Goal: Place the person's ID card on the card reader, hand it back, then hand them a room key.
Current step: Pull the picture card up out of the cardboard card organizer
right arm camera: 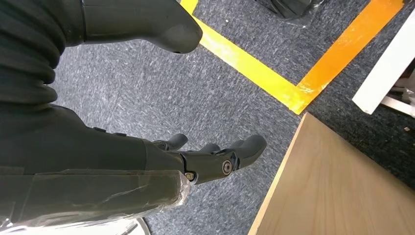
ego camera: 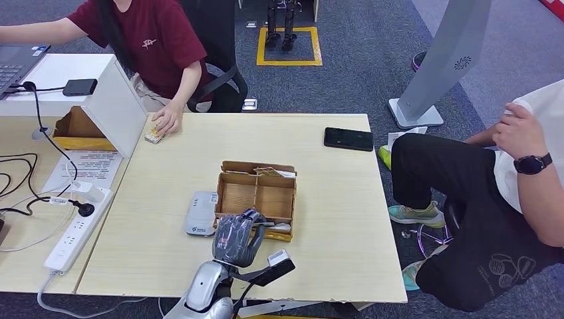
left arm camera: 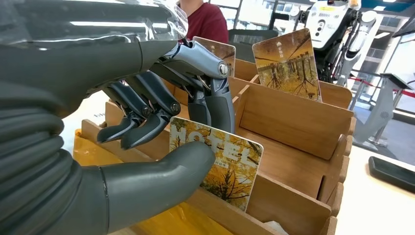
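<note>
1. Room key (left arm camera: pixel 222 164), a "HOTEL" card, stands in the near slot of the wooden box (left arm camera: pixel 293 117), pinched between the left hand's (left arm camera: pixel 161 127) thumb and fingers.
2. Judgement: the step is the key pickup. The hand should lift straight up along the slot and keep the pinch firm.
3. Spare cards (left arm camera: pixel 288 66) stand just beyond the fingers; the hand should avoid clipping them.
4. Right hand (right arm camera: pixel 205 161) hangs over carpet, fingers loosely spread, empty.
5. Card reader (ego camera: pixel 200 212) lies just beside the box.

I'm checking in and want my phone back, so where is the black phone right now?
In the head view the black phone lies flat near the table's far right corner, apart from the wooden card box and close to the seated person's knee.
</note>
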Controlling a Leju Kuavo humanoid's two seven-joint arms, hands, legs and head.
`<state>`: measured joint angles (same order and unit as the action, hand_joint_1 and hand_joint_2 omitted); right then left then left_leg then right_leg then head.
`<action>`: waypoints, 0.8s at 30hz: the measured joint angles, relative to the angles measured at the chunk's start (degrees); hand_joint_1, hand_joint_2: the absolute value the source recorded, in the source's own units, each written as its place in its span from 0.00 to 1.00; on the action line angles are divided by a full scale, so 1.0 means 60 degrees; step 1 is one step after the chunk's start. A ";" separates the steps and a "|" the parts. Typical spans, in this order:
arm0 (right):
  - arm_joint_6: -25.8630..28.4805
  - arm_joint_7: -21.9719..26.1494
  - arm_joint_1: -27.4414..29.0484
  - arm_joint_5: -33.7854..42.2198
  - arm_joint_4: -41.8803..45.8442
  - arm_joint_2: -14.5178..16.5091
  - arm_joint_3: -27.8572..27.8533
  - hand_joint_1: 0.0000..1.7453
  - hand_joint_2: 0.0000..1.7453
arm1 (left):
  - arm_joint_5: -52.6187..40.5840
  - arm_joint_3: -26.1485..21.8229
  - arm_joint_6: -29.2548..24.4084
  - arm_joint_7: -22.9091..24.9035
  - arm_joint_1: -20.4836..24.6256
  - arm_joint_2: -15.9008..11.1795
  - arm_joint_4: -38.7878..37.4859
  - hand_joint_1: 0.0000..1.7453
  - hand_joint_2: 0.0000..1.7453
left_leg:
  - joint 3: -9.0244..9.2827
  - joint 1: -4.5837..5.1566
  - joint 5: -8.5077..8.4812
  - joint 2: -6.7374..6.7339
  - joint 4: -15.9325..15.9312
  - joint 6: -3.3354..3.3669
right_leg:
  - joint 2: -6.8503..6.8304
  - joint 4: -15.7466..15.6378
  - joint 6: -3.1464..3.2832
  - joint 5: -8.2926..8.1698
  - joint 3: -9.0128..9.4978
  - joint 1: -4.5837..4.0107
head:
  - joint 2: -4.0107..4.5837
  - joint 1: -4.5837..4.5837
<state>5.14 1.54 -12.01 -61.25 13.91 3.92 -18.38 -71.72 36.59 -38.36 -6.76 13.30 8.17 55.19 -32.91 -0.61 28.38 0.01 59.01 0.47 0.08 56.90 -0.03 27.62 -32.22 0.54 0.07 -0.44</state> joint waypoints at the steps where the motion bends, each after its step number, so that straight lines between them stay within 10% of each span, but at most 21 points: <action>1: 0.0002 -0.0002 0.0000 0.0010 0.0003 0.0002 0.0001 0.00 1.00 | 0.0183 -0.0003 -0.0008 -0.0097 -0.0001 0.0000 0.0002 1.00 1.00 | 0.0000 0.0000 0.0000 0.0000 0.0000 0.0000 | 0.0000 0.0000 0.0000 0.0000 0.0000 0.0000 | 0.0000 0.0000; 9: 0.0129 0.0094 0.0028 0.0251 0.0024 0.0003 0.0000 0.00 1.00 | 0.2453 -0.0232 0.1102 -0.1359 -0.0120 -0.0251 0.1748 1.00 1.00 | 0.0000 -0.0001 -0.0001 0.0000 0.0001 0.0000 | 0.0001 0.0001 0.0000 0.0000 -0.0002 -0.0001 | 0.0000 0.0000; 24: 0.0170 0.0250 0.0127 0.0564 0.0024 0.0003 -0.0002 0.00 1.00 | 0.2366 -0.0685 0.2180 -0.1198 0.0160 -0.1179 0.5001 1.00 1.00 | 0.0001 0.0000 -0.0005 -0.0002 0.0001 0.0001 | 0.0002 0.0003 0.0001 0.0000 -0.0002 0.0000 | 0.0000 0.0001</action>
<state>6.16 3.03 -11.25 -57.87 14.05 3.93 -18.39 -57.52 32.48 -25.28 -13.94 14.26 1.10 85.20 -32.90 -0.61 28.35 0.00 59.01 0.48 0.09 56.92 -0.03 27.61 -32.24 0.54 0.07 -0.43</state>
